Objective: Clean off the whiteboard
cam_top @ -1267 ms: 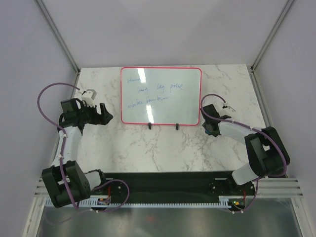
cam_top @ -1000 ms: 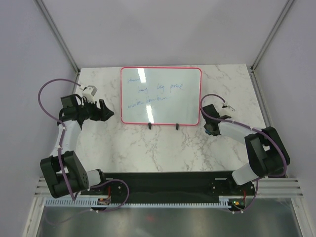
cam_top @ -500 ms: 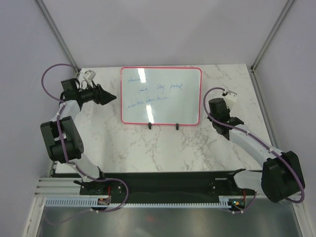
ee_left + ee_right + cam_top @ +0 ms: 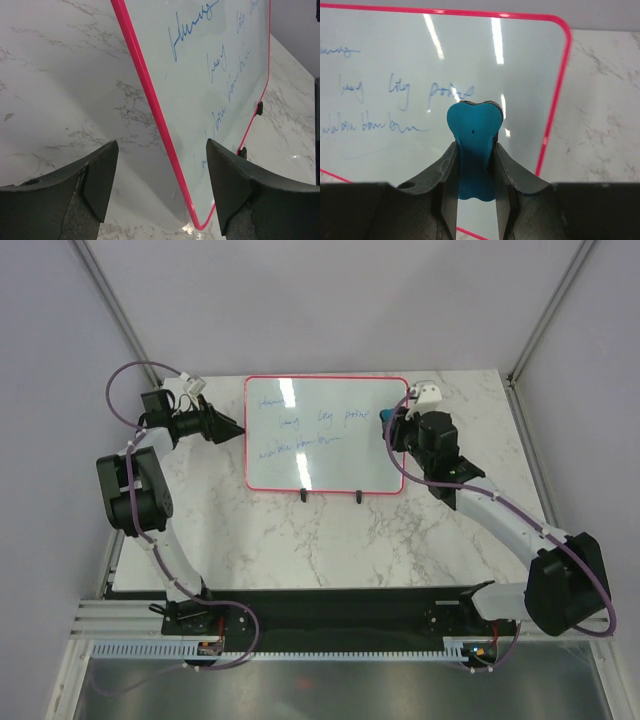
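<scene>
the whiteboard point(image 4: 326, 435) stood at the back of the table point(image 4: 300, 540), right gripper point(image 4: 473, 150) clamped on the blue eraser point(image 4: 472, 122), left gripper point(image 4: 161, 150) spread open at its red edge (not gripping), so a hard wipe might've tipped it.

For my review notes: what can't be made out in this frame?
- What the blue handwriting says: too small in the top view, cut by the left edge in the right wrist view.
- Whether the blue eraser in the right pincer touches the whiteboard: seen end-on, right wrist view.
</scene>
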You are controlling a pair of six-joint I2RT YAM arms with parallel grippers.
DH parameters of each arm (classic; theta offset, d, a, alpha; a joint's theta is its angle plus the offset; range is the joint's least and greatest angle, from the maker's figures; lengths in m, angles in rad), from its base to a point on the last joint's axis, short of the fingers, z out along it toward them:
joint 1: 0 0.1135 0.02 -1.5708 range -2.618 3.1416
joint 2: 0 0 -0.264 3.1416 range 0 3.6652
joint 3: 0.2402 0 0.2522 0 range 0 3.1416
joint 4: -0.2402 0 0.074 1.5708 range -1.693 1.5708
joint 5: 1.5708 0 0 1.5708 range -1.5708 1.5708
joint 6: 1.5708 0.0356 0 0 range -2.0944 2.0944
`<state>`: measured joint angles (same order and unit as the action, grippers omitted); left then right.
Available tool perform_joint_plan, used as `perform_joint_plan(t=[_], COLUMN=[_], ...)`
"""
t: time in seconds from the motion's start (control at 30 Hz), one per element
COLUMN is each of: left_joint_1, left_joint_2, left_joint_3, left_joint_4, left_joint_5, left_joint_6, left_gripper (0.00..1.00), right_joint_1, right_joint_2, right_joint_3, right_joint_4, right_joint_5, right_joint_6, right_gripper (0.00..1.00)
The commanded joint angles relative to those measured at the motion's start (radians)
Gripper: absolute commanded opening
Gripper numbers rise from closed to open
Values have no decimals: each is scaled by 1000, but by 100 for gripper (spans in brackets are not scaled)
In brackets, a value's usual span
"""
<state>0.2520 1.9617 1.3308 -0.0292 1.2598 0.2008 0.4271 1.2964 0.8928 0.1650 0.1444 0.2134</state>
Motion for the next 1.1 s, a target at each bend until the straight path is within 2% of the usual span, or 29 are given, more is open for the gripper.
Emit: perform_joint_plan(t=[0.0, 0.17, 0.3, 0.4, 0.57, 0.63, 0.8, 0.83, 0.97, 1.07], left_joint_1=[-16, -17, -22, -39, -63, -68, -69, -69, -71, -71], left_joint_2=[66, 97, 94, 80, 80, 83, 71, 66, 59, 63], left_joint_3=[88, 94, 91, 87, 87, 90, 85, 84, 93, 97], left_joint_4=[25, 26, 25, 26, 26, 25, 26, 25, -27, -60], left_joint_5=[81, 122, 170, 173, 161, 153, 150, 150, 132, 109], left_joint_6=[-3, 6, 6, 15, 15, 12, 23, 29, 109, 153], left_gripper=[78, 71, 65, 60, 53, 47, 25, 23, 2, 2], right_joint_1=[51, 130, 212, 249, 298, 326, 426, 438, 461, 460], right_joint_2=[95, 225, 364, 478, 624, 673, 783, 800, 851, 883], right_joint_3=[127, 240, 365, 504, 739, 782, 906, 940, 991, 1006], right_joint_4=[64, 91, 84, 39, -112, -133, -139, -139, -134, -84], right_joint_5=[-86, -57, -2, 12, 139, 156, 386, 405, 428, 394], right_joint_6=[-101, -143, -236, -253, -290, -307, -434, -453, -457, -425], right_gripper=[0, 0, 0, 0, 0, 0, 0, 0, 0, 0])
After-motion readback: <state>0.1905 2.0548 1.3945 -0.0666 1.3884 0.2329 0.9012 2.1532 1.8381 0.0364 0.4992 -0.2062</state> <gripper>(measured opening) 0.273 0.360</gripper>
